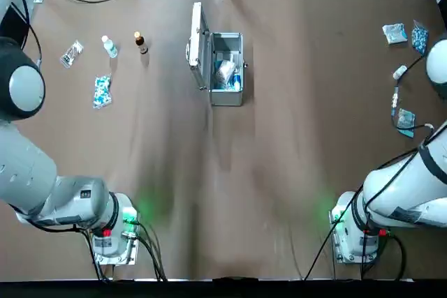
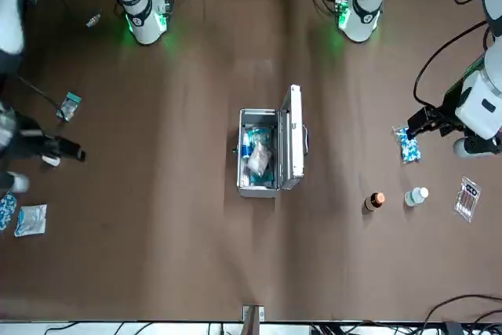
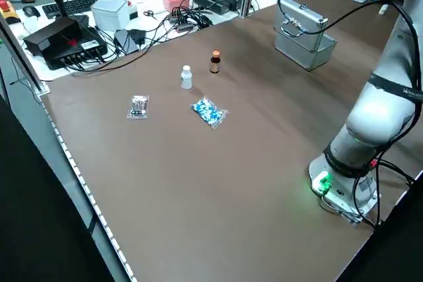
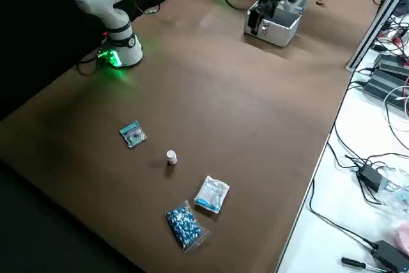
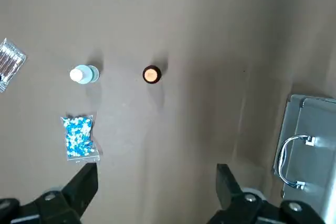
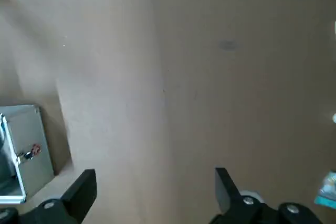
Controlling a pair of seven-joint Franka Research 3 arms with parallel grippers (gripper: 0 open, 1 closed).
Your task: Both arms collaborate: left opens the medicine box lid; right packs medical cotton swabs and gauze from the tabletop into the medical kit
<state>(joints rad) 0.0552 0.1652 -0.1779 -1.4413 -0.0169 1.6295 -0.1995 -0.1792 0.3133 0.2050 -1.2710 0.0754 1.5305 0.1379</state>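
Note:
The silver medicine box (image 1: 236, 95) stands at the table's far middle with its lid (image 1: 197, 40) upright on the left side. A white pack (image 1: 225, 71) and blue-and-white packs lie inside it. My left gripper (image 5: 155, 182) is open and hangs high over the table's left side, near a blue pill bag (image 5: 79, 136). My right gripper (image 6: 155, 187) is open too, high above the right side, with bare table under it. A white-and-blue packet that looks like gauze (image 1: 394, 33) lies at the far right. A clear packet of thin sticks (image 1: 71, 54) lies at the far left.
On the left stand a white bottle (image 1: 110, 47) and a brown bottle (image 1: 140, 42). On the right lie another blue pill bag (image 1: 420, 38), a small white bottle (image 1: 399, 72) and a teal packet (image 1: 406, 119). Cables and equipment lie past the far edge.

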